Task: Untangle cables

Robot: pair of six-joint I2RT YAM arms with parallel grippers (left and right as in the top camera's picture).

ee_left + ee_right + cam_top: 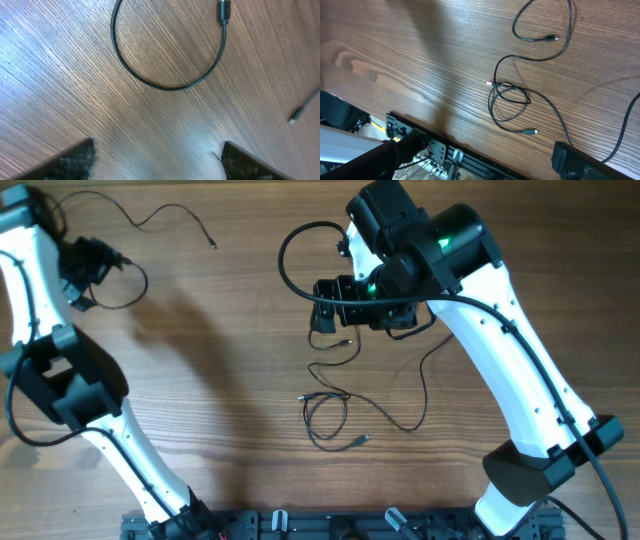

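Thin black cables (326, 416) lie as loose overlapping loops at the table's middle, with a small plug end (360, 440) at the front. The right wrist view shows the same loops (510, 100), their silvery plug (532, 132), and a second curl ending in a plug (550, 37). My right gripper (335, 310) hovers behind them, open and empty (480, 160). One more thin cable (160, 218) trails across the far left to a plug (215, 245). My left gripper (95, 265) is open and empty (157, 157) above a cable loop (165, 86) with a plug (223, 11).
A black rail with brackets (330, 525) runs along the table's front edge and also shows in the right wrist view (440, 150). A thicker black arm cable (290, 255) loops beside the right wrist. A small plug tip (295, 119) lies at the back left.
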